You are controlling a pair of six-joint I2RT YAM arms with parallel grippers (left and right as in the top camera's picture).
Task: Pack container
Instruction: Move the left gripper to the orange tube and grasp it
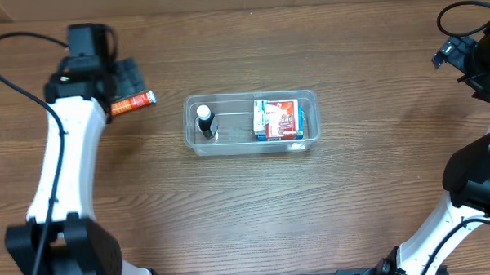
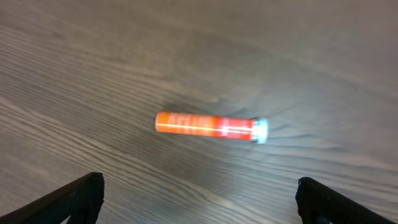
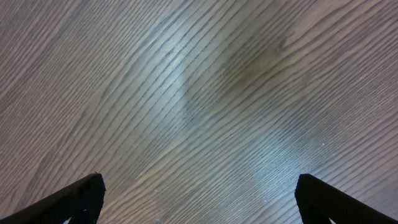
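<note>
The clear plastic container (image 1: 252,144) stands mid-table. Inside it a small dark bottle with a white cap (image 1: 206,122) stands at the left end, and a red and white box (image 1: 277,119) lies at the right end. An orange tube with a pale blue cap (image 1: 133,103) lies on the table left of the container. It also shows in the left wrist view (image 2: 210,126). My left gripper (image 1: 128,75) is open and empty, hovering above the tube; its fingertips frame bare table (image 2: 199,199). My right gripper (image 1: 464,58) is open and empty at the far right, over bare wood (image 3: 199,199).
The wooden table (image 1: 256,211) spans the whole view. My two arms' bases stand at the front edge, left and right of the middle.
</note>
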